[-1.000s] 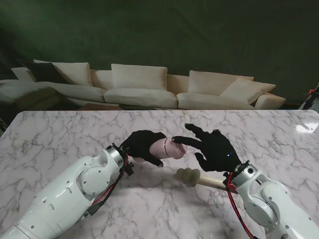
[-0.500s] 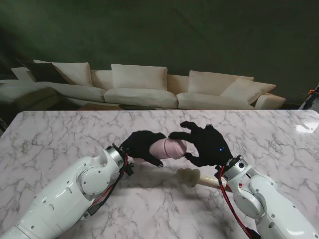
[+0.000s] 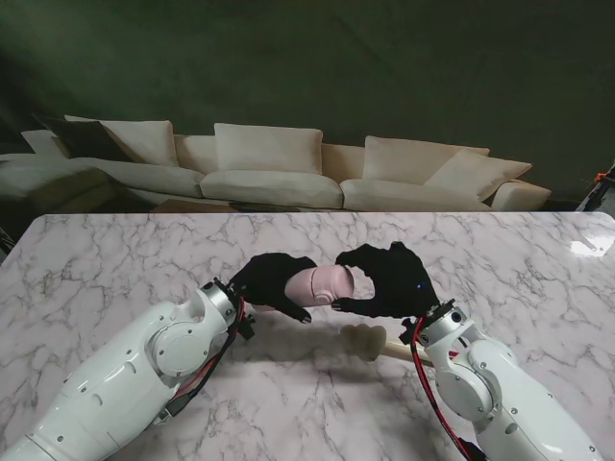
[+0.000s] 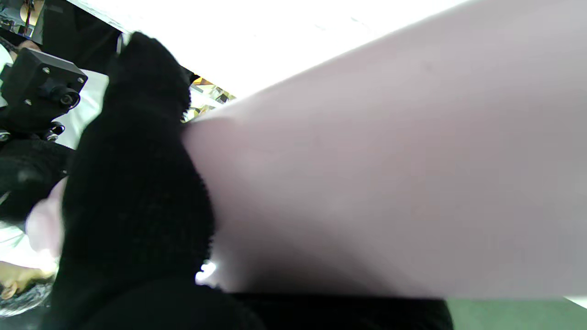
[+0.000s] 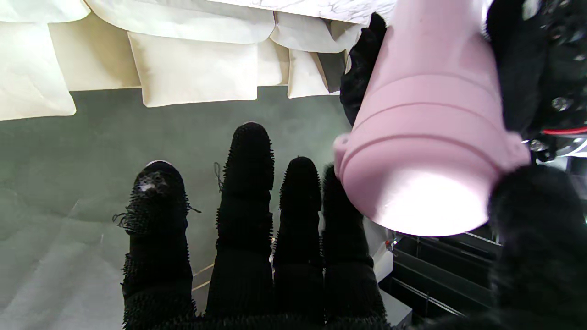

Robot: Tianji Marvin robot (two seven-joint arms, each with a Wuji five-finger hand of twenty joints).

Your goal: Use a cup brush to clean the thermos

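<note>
My left hand (image 3: 272,280) is wrapped around the body of the pink thermos (image 3: 322,285) and holds it up over the middle of the marble table (image 3: 115,259), lying on its side. My right hand (image 3: 389,280) cups the lid end of the thermos; its thumb touches the lid, but the four fingers (image 5: 247,183) are straight and beside it, so I cannot tell if it grips. The cup brush (image 3: 370,341) lies on the table, nearer to me, just beside my right wrist.

stand view high over table (image 3: 115,259), 2 wrist views close, sharing thermos (image 3: 322,284)
</note>
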